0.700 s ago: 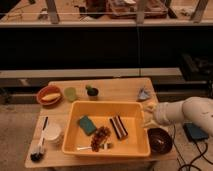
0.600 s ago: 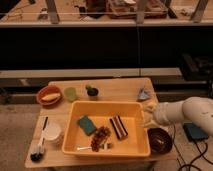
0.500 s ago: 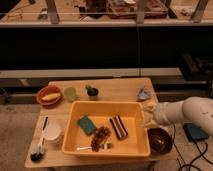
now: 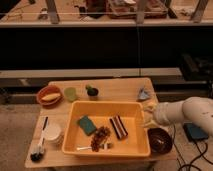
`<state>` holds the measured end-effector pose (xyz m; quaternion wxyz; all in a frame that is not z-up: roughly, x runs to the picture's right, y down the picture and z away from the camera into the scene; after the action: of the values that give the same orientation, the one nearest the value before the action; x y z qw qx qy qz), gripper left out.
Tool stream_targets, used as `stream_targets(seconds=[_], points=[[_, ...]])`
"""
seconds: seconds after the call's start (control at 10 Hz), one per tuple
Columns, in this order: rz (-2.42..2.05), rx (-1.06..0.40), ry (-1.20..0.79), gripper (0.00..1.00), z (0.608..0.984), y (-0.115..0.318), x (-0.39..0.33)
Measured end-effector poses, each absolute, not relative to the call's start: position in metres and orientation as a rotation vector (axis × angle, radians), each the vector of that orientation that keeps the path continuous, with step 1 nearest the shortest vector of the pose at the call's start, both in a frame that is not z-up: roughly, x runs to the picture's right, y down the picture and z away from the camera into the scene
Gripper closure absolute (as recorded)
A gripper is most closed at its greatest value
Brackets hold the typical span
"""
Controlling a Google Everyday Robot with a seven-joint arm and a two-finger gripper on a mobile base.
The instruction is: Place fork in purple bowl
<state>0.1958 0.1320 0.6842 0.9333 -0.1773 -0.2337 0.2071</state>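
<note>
A light wooden table is carrying a large rectangular yellow plastic tub. The white arm's gripper is hovering at the tub's right rim; it is about half open and is not gripping anything. The round, deep, dark purple bowl is sitting just beside the tub's right wall. The slender silvery fork is lying inside the tub near its front wall, beside a dark grape-like bunch.

The gripper is at the right wall of the yellow tub, near the purple bowl. That wall stands between the bowl and the fork. The grape bunch crowds the fork's right end. The tub floor behind the fork's left end is bare.
</note>
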Motion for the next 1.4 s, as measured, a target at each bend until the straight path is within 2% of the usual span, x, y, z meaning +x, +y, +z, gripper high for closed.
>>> stream_targets(seconds=[1.4], points=[[0.404, -0.341, -0.475, 0.46, 0.6841, 0.1304, 0.1939]])
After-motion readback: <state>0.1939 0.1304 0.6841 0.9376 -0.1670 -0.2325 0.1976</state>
